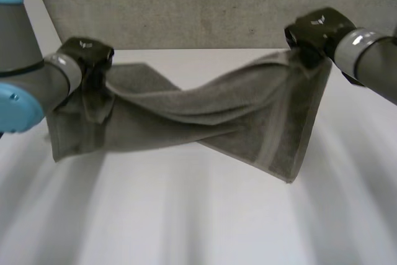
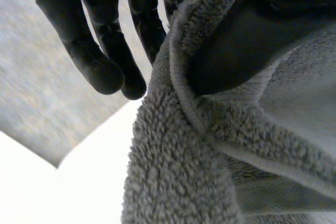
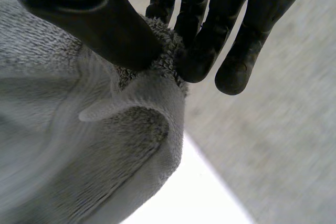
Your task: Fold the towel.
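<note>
The grey towel [image 1: 205, 116] is lifted over the white counter [image 1: 198, 221] and stretched between the two hands. It sags and twists in the middle. The left hand [image 1: 87, 54] holds it at one end, the right hand [image 1: 316, 29] at the opposite upper corner, and from there a short side hangs down.

In the left wrist view, the thumb [image 2: 236, 45] presses the hemmed edge of the towel [image 2: 173, 171] against a finger behind it, while two other fingers [image 2: 94, 56] stay straight and free.

In the right wrist view, the thumb [image 3: 110, 30] and the fingers [image 3: 194, 51] pinch a bunched corner of the towel [image 3: 79, 150] between them. I cannot tell if the lowest corner touches the counter.
</note>
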Action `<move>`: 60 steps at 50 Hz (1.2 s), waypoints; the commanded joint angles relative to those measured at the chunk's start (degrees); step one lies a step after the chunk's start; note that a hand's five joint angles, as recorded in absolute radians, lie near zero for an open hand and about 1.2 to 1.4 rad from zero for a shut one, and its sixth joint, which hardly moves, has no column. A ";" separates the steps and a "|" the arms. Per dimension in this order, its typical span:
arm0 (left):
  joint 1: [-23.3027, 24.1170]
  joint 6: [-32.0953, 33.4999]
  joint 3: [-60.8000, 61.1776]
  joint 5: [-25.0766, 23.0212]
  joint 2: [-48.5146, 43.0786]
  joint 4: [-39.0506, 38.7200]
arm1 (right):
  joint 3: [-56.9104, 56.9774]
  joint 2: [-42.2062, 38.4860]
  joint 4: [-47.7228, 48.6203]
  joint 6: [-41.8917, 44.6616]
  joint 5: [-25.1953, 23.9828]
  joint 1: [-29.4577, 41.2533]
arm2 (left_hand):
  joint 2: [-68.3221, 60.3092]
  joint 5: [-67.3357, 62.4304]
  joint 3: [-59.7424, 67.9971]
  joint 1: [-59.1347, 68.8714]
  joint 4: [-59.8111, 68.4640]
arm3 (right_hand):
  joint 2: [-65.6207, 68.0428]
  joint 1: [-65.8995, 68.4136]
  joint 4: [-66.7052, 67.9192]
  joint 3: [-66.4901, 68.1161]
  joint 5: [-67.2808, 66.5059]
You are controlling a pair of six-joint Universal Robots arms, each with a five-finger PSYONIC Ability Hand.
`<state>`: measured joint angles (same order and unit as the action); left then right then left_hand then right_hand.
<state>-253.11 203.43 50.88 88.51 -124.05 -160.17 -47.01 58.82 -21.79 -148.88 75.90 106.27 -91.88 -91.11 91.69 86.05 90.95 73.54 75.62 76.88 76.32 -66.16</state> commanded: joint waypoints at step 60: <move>-0.55 11.19 46.32 -4.31 16.64 -30.98 | -48.08 14.38 19.77 1.31 -2.43 -5.46 | 57.65 66.87 -57.46 -51.82 -56.71 | 6.46 4.38 3.12 3.68 -3.84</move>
<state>-254.08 214.68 90.30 84.10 -111.59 -185.07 -91.99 71.03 -3.54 -146.66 72.89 101.88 -32.57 -32.30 32.21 32.52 32.61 73.53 75.79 76.89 76.84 -66.39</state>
